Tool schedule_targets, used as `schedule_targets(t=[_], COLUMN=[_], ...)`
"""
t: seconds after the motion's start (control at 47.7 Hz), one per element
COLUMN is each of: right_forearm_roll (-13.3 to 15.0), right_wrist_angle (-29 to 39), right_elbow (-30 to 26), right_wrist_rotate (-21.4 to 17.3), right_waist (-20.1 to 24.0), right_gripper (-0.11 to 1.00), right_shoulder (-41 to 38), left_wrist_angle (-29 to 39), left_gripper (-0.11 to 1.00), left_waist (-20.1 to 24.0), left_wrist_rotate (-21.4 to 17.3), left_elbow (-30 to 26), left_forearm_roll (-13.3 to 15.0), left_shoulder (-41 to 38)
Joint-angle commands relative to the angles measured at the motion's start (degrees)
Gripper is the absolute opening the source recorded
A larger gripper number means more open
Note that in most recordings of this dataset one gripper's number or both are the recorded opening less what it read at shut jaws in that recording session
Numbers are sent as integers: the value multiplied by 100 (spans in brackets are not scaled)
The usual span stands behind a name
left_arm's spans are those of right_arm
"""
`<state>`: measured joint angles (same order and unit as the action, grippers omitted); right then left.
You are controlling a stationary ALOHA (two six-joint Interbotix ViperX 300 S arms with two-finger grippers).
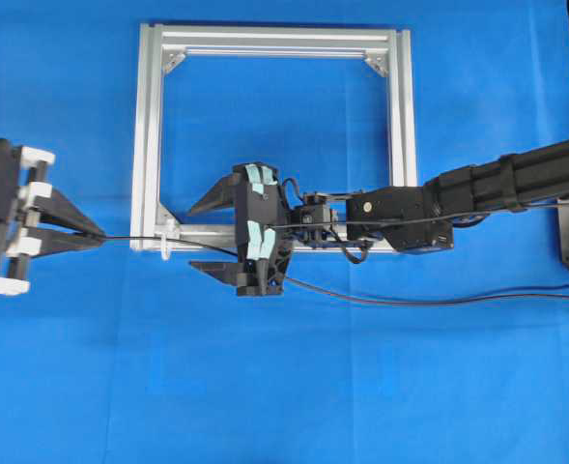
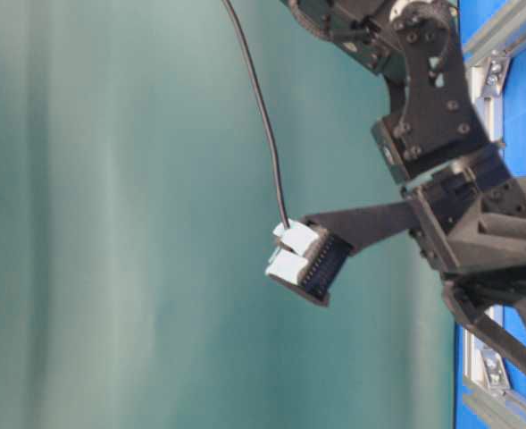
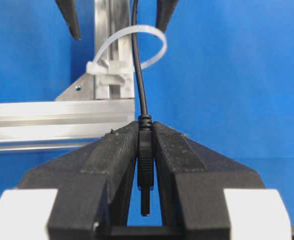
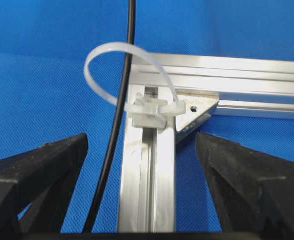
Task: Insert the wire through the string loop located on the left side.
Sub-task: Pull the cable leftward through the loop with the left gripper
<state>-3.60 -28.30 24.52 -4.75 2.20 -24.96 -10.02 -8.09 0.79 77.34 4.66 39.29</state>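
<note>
The wire (image 1: 128,239) is a thin black cable running from the left, through the white string loop (image 1: 168,241) on the silver frame's (image 1: 274,42) lower left corner, then off to the right. My left gripper (image 1: 99,235) is shut on the wire's plug (image 3: 145,150) left of the frame; in the left wrist view the wire (image 3: 138,75) rises through the string loop (image 3: 151,37). My right gripper (image 1: 195,237) stands open over the frame's bottom rail, just right of the loop. In the right wrist view the wire (image 4: 118,125) passes through the string loop (image 4: 107,50), between the wide-apart fingers (image 4: 42,170) and touching neither.
The frame lies flat on the blue cloth, with triangular corner brackets (image 1: 376,65) inside its corners. Slack wire (image 1: 429,301) trails across the cloth toward the right edge. The right arm (image 1: 497,184) reaches in from the right across the frame's lower right corner.
</note>
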Motion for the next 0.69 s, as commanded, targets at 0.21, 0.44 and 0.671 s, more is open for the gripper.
schedule_targets(t=[0.21, 0.44, 0.671], right_forearm_roll=[0, 0, 9], right_wrist_angle=[-44, -44, -44], right_elbow=[62, 62, 53], right_wrist_rotate=[9, 18, 18], right_waist=[-9, -9, -9], right_gripper=[96, 96, 96], right_shoulder=[378, 378, 378], left_wrist_angle=[1125, 1731, 1556], left_gripper=[8, 8, 8], left_waist=[-9, -9, -9], left_wrist_rotate=[9, 0, 0], left_elbow=[70, -9, 53], left_forearm_roll=[-18, -18, -18], left_shoulder=[2197, 2979, 2892])
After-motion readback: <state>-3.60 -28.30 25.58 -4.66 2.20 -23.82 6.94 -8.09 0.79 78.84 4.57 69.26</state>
